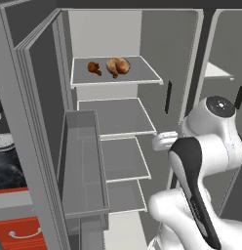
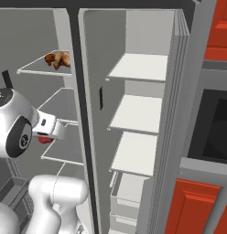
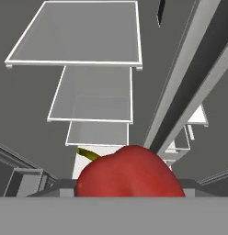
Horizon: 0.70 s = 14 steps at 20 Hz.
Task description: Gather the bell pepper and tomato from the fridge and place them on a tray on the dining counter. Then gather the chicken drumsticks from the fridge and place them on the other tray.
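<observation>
Here the gripper [image 3: 129, 195] has its jaws spread wide around the red bell pepper [image 3: 130, 173], which sits clamped between them and takes up the lower middle of the hand view. The pepper's yellow-green stem [image 3: 88, 154] curls off to the upper left of the fruit in that view. From the right base camera a sliver of the same red pepper [image 2: 45, 139] peeks out just under the white hand, tucked against the wrist.

Past the gripper, in the hand view, lie the pale grey shelves [image 3: 90, 98] of the fridge [image 1: 40, 122], stacked one after another and bare, with the grey centre post of the fridge running along the hand's right side.

The fridge stands with both doors swung wide. Above the gripper and further in, on the top shelf of the left compartment, rest the chicken drumsticks [image 1: 109, 67]: a darker red-brown piece on the left and a paler tan one just beside it on the right. They are well apart from the hand. The right base view catches them too [image 2: 58, 59], partly hidden by the centre post. The left door's bin [image 1: 84, 166] hangs beside the arm, level with the hand.
</observation>
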{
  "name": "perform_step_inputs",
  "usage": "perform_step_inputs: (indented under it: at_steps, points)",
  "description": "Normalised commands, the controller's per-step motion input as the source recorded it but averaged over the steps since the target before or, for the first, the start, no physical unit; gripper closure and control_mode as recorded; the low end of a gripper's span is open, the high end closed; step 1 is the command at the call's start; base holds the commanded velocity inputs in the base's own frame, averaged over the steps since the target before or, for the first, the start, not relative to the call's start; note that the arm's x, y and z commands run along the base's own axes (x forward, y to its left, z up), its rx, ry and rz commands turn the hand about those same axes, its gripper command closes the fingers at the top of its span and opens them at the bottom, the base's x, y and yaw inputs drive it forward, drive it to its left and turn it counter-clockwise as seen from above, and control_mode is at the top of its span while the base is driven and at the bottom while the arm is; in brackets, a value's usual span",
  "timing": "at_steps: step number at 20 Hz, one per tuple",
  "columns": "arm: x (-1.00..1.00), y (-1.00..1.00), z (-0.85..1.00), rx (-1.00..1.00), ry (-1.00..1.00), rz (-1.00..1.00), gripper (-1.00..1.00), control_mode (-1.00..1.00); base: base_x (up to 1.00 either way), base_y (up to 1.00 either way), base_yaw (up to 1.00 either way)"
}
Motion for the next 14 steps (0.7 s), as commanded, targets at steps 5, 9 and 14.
perform_step_inputs:
  at_steps: [5,9,14]
  points:
    - [-0.13,0.0,-0.01,0.0,0.0,0.0,1.0,-1.0,0.0,0.0,0.0]
    - [0.0,0.0,0.0,0.0,0.0,0.0,1.0,-1.0,0.0,0.0,0.0]
    - [0.0,0.0,0.0,0.0,0.0,0.0,1.0,1.0,-0.25,0.04,0.0]
